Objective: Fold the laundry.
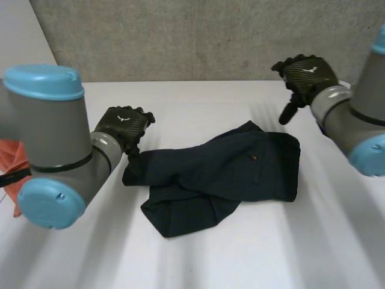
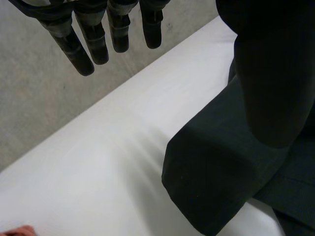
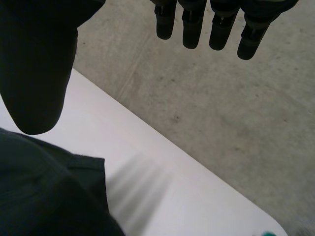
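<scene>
garment: a dark blue garment is laid crumpled on the middle of the white table, with one part folded over another; a small button is seen on its right half.
left hand: the left hand is held at the left end of the garment, with the back of the hand turned up.
left fingers: in the left wrist view the fingers are seen straight and released, and nothing is grasped. they are held over bare table just beside the cloth, while the thumb is held over a rounded folded edge of the garment. whether the cloth is touched cannot be told.
right hand: the right hand is raised above the far right part of the table, apart from the garment and near its far right corner.
right fingers: in the right wrist view they are seen hanging straight and relaxed, with nothing grasped; a corner of the garment is seen below the thumb of this hand.
arms: the left arm and the right arm are grey with light-blue caps.
surroundings: an orange thing is partly hidden behind the left arm at the table's left edge; what it is cannot be told. a grey wall is seen behind the table.
</scene>
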Tool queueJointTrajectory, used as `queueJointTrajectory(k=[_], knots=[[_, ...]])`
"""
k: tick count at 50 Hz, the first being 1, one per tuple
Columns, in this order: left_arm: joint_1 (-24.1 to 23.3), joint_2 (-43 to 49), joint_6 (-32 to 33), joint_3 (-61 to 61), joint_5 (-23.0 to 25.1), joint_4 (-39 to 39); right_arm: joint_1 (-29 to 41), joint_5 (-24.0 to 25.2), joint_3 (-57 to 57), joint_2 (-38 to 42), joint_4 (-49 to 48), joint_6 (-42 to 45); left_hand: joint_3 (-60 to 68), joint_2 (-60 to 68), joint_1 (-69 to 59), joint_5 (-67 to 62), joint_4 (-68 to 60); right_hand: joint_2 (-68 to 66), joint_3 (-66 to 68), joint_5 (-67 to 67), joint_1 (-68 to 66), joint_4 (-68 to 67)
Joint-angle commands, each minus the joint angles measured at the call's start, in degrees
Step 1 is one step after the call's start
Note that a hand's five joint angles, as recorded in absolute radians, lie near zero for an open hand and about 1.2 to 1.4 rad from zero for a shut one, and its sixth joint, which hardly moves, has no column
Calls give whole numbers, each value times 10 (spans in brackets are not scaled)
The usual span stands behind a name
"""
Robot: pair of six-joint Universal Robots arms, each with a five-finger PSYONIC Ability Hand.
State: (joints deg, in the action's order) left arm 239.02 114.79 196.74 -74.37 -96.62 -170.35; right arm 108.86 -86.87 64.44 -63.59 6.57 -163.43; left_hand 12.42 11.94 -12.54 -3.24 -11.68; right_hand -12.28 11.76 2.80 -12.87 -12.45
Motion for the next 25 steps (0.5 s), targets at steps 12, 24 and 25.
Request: queueJointTrajectory(k=[12,24,25], knots=[[36,39,113,-78,67,-72,-46,137,329,-129,83,94,188,193,-187,-180,-196,-319,324,313,-313,-317],[52,111,110,-4,116,-60,-25,115,380,-34,-138,93,131,136,-130,-123,-138,-114,119,108,-108,-112],[53,113,109,0,115,-55,-23,109,379,-30,-148,91,131,136,-130,-123,-138,-112,117,107,-106,-110]])
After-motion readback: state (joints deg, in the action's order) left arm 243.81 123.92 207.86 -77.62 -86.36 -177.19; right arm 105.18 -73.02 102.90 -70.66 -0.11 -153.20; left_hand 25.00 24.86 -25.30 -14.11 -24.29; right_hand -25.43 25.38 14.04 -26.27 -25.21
